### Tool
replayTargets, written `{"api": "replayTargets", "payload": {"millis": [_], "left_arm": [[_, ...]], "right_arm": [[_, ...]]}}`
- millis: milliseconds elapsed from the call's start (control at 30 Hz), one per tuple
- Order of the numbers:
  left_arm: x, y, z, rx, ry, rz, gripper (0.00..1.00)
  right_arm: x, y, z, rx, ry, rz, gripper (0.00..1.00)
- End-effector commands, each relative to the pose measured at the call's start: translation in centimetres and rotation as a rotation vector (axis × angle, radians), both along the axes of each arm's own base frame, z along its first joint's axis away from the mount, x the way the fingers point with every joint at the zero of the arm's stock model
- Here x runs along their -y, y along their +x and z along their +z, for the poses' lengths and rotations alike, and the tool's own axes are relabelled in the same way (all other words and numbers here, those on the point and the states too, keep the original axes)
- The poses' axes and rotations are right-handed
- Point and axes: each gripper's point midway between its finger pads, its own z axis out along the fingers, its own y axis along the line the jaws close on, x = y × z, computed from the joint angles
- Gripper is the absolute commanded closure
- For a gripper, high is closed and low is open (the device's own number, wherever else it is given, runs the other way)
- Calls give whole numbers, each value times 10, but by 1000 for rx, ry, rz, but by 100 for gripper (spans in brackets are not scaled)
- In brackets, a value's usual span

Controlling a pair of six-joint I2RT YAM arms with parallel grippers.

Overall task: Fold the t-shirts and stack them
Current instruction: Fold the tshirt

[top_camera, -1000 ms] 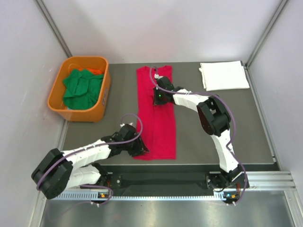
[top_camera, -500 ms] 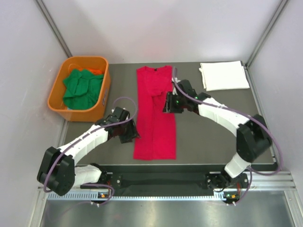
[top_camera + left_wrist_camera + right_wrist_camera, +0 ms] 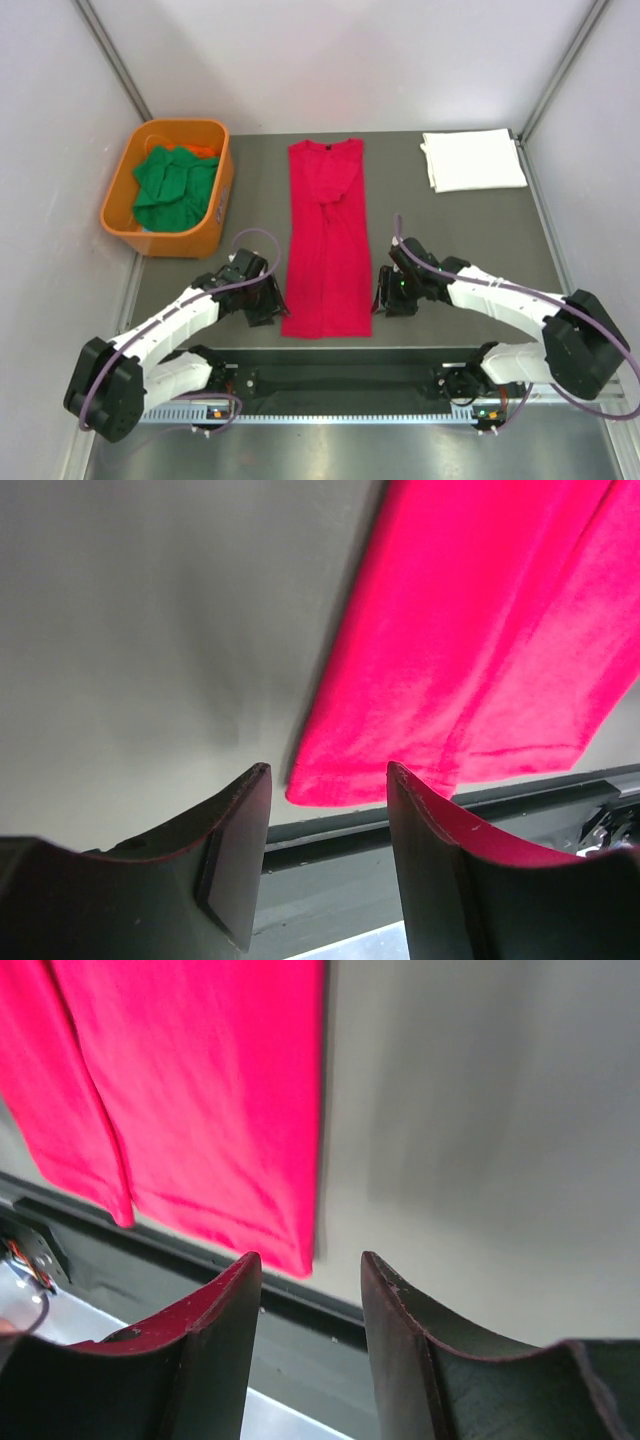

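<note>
The red shirt (image 3: 326,240) lies flat in the middle of the counter (image 3: 470,260), folded lengthwise into a long narrow strip, collar at the far end and hem at the near end. The left gripper (image 3: 268,305) sits low just beside the shirt's near left corner, its jaws spread with nothing between them. In the left wrist view the hem corner lies just beyond the fingertips. The right gripper (image 3: 385,297) is just beside the shirt's near right corner, jaws likewise apart and empty, the corner showing just past its tips. A folded white shirt (image 3: 472,159) lies to the far right of the red shirt. Green shirts (image 3: 172,188) are bunched in an orange tub (image 3: 222,200) to its far left.
</note>
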Motion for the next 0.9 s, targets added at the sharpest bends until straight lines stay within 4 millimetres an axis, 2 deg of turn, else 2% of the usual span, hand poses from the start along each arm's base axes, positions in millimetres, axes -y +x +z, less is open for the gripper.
{"api": "replayTargets", "payload": {"millis": [0,133,333,500,733,833,867], "left_arm": [[4,1,6,23,2,22,45],[6,-11,-4,-2,-13,20,46],[8,-22,-15,-27,-46,15,50],[7,-24,-19,-19,-42,6,51],[8,-29,-23,-30,-60,-2,60],[11,-29,-23,-27,-81,-5,67],[13,-31,-22,-34,-98,-3,74]], "right_arm": [[-11,-10,8,14,66,-52,55],[-22,-25,2,-5,97,-53,55],[-38,-36,-11,-20,82,-44,55],[-35,-39,-27,-6,-5,-44,57],[-36,-46,-36,-17,-24,-28,62],[-36,-49,-37,-17,-22,-24,74],[-33,-47,-34,-9,-31,-30,87]]}}
